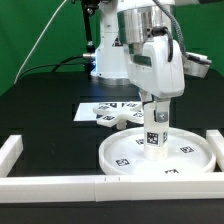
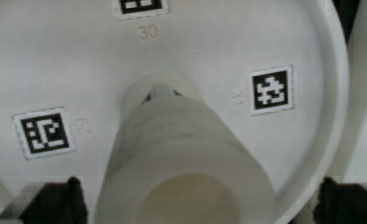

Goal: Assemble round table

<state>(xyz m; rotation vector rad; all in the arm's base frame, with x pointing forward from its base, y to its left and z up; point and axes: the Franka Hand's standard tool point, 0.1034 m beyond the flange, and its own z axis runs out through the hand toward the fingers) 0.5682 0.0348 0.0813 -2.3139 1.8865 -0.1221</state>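
Note:
The large rimmed round disc point(image 1: 125, 160) lies flat at the front of the table on the exterior view's right. The short cylindrical leg point(image 1: 155, 138) stands upright at the disc's centre. My gripper point(image 1: 157, 116) hangs straight down over the leg's top. In the wrist view the leg point(image 2: 180, 140) runs down to the disc point(image 2: 91, 60), and my gripper point(image 2: 201, 200) straddles its upper end. A narrow gap shows between each dark finger point(image 2: 55, 200) and the leg, so the gripper is open. The small cross-shaped foot point(image 1: 108, 120) lies behind the disc.
The marker board point(image 1: 90, 107) lies behind the foot. White border rails run along the front point(image 1: 50, 186), the exterior view's left point(image 1: 10, 150) and its right point(image 1: 214, 140). The robot base point(image 1: 110, 60) stands at the back.

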